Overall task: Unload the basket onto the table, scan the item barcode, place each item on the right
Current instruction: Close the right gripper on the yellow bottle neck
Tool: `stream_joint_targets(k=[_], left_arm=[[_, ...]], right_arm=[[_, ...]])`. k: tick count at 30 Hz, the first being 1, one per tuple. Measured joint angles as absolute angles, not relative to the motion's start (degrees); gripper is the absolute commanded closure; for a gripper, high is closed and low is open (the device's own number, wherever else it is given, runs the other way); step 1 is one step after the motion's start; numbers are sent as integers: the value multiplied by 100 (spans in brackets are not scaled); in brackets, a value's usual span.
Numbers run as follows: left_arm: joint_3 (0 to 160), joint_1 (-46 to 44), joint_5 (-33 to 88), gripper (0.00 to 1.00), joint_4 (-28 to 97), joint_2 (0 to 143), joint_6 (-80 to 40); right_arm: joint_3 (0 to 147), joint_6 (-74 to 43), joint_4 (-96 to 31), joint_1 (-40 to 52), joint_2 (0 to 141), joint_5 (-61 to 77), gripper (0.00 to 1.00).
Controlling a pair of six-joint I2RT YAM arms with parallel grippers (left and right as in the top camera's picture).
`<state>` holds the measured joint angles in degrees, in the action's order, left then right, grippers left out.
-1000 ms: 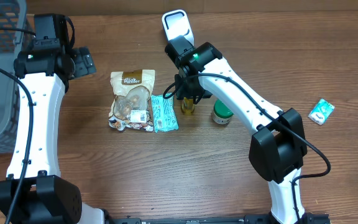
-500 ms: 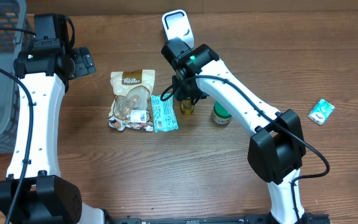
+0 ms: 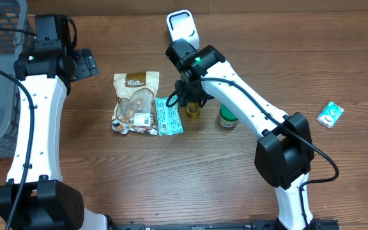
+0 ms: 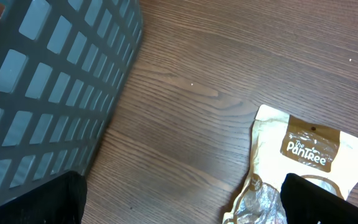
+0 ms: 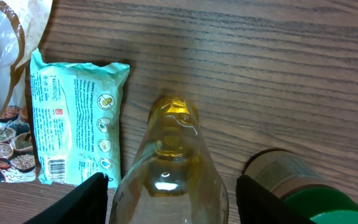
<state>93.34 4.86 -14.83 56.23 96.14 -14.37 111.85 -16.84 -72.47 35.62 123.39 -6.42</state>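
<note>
Right claw [image 5: 169, 194] shifted slightly left, open astride yellow bottle [image 5: 173, 143], seemingly loose, teal packet [image 5: 79, 118] and jar [image 5: 297, 186] flanking, left claw [image 4: 185, 194] open

Bright even light, soft shadows, mostly sharp

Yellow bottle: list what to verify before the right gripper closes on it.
1. Yellow bottle standing upright: ok.
2. Bottle centred in the right gripper: ok, one finger on each side.
3. Jaws open and off the bottle: ok, narrow gaps show.
4. Teal packet clear of the near finger: cannot tell, the finger overlaps its corner in the wrist view.
5. Green-lidded jar clear of the other finger: cannot tell, they are very close.
6. Bottle barcode located: cannot tell, none is visible.
</note>
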Motion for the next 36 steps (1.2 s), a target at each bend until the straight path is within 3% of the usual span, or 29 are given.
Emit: stream_joint_targets(k=[17,24,25,28,36], left_arm=[[9334,486,-1485,0,5623,9614,-1437],[9334,486,-1483,0,5623,9614,-1437],[9334,486,-1483,0,5623,9614,-1437],[9334,486,-1483,0,5623,9614,-1437],[9334,486,-1483,0,5621,9614,-1437]], right_arm=[[11185,-1966,-7159,3562,12339,-642,58],[11185,-1970,-7201,3562,12339,-648,59],[11185,-1973,-7199,3562,12339,-646,66],[11185,-2047,-7220,3562,12339,-655,73],[11301,-2097,-7432,3483,12311,-528,75]])
